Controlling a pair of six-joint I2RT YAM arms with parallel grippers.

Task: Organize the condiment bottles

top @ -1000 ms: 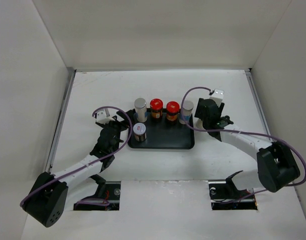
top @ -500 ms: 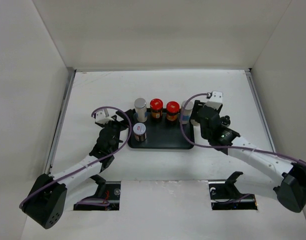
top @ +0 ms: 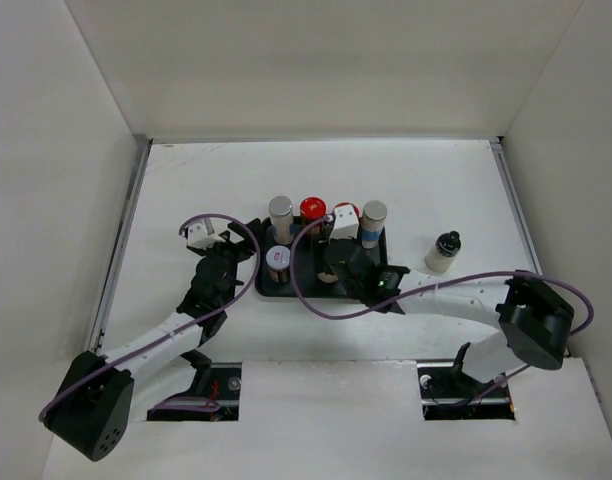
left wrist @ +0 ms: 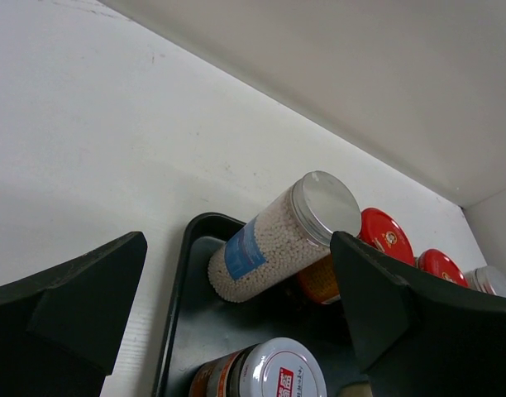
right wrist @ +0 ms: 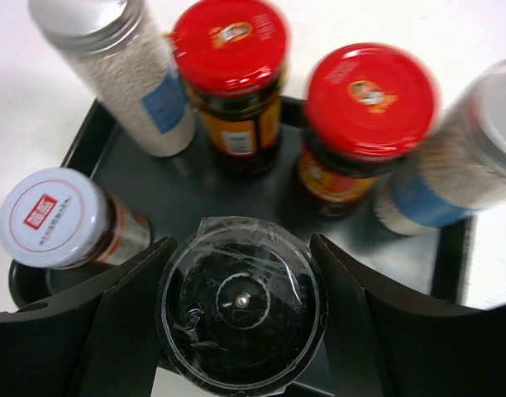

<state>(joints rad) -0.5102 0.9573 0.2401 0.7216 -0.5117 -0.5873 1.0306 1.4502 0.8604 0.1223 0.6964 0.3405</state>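
On the black tray [top: 371, 285] stand two pale bottles with grey caps [top: 280, 210] [top: 374, 212], two dark jars with red caps [top: 312, 208] [top: 344, 211] and a short white-lidded jar [top: 277, 258]. My right gripper [top: 336, 263] hovers over the tray's front middle. In the right wrist view the right gripper [right wrist: 243, 248] is shut on a dark-lidded jar [right wrist: 241, 302], with a finger pressed to each side. My left gripper [top: 232, 262] stands open at the tray's left edge, nothing between its fingers [left wrist: 79, 289]. A small dark-capped bottle [top: 443, 250] stands on the table right of the tray.
White walls close in the table on three sides. The right arm's purple cable [top: 306, 300] loops over the tray's front edge. The right arm's elbow [top: 531, 320] rests near the front right.
My right gripper has swung left from the tray's right end to above its front middle. The small dark-capped bottle to the right has come into view. The left arm has barely moved.
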